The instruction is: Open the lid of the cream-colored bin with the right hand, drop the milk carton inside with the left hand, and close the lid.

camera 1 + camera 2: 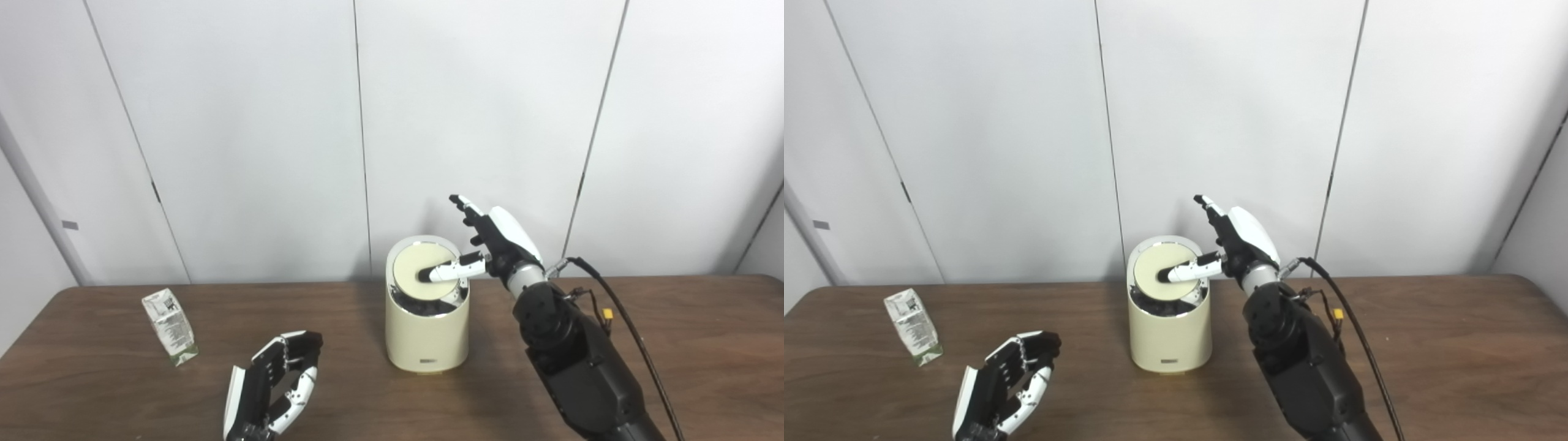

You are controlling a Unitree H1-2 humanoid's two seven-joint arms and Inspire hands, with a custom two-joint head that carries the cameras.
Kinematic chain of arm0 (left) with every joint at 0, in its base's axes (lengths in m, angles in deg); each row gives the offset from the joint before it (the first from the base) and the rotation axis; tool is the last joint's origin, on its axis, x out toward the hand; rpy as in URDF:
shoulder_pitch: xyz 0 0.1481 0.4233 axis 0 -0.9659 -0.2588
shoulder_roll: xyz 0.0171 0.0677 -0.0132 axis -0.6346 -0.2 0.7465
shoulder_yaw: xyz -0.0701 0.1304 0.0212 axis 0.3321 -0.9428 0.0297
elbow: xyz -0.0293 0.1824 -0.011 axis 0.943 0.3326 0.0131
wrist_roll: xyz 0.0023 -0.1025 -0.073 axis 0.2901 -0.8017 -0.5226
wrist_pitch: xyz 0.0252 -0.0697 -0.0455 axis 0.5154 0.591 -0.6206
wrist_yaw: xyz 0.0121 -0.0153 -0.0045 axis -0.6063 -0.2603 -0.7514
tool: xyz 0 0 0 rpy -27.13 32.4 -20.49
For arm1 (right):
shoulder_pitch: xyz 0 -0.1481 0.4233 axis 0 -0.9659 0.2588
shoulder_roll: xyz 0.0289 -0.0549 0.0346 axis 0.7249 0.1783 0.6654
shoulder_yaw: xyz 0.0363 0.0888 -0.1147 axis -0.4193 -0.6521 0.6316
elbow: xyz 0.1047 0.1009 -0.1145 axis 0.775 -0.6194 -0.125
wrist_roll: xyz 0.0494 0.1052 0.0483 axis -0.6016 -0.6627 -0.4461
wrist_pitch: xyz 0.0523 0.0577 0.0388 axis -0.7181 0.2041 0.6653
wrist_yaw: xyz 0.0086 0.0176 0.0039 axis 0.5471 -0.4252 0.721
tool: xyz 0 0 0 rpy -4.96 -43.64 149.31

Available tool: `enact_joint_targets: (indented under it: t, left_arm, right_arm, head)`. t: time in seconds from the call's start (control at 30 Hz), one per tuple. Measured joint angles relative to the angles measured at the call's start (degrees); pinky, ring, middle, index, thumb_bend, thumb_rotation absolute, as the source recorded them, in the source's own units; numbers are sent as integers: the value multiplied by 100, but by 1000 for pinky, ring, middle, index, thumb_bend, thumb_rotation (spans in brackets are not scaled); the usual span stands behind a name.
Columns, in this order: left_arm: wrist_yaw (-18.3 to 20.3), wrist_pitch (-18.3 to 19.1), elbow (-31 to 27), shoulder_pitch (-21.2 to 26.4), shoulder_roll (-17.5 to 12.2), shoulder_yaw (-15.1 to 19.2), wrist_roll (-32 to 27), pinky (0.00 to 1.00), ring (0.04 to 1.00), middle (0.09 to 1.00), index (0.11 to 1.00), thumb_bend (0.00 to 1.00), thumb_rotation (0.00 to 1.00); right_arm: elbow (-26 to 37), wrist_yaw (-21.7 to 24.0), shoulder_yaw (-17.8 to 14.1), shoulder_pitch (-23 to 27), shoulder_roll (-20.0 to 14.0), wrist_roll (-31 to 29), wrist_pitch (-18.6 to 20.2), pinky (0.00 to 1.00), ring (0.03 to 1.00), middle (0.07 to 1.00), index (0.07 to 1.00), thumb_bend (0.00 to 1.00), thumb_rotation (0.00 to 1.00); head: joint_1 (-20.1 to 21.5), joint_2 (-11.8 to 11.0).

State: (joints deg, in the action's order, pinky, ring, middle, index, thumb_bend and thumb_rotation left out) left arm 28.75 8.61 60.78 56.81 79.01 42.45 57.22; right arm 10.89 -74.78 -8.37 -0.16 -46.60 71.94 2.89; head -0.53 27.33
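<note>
The cream-colored bin (427,334) stands mid-table. Its round lid (422,271) is closed, with shiny chrome trim at the front. My right hand (490,242) hovers at the bin's right rim with its fingers spread upward and its thumb lying on the lid's centre. The milk carton (169,326), white with green print, stands tilted at the table's left. My left hand (278,383) hangs open low over the table, right of the carton and left of the bin, holding nothing.
The brown wooden table (704,343) runs across the whole view. White wall panels rise behind it. A black cable (637,343) loops off the right forearm over the table's right side.
</note>
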Motion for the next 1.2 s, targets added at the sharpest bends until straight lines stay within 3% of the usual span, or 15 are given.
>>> enact_joint_targets:
  t: [0.53,1.2]
  left_arm:
    - [-26,2,-1,0,4,-36,1,590,654,663,656,209,225]
    - [-30,2,1,5,1,-52,-22,606,662,668,662,215,241]
  right_arm:
    - [74,47,40,5,-49,-7,-1,759,899,945,948,960,213]
    - [120,124,57,4,-97,-109,-3,752,900,953,955,953,199]
  head:
    - [18,9]
    - [70,-61]
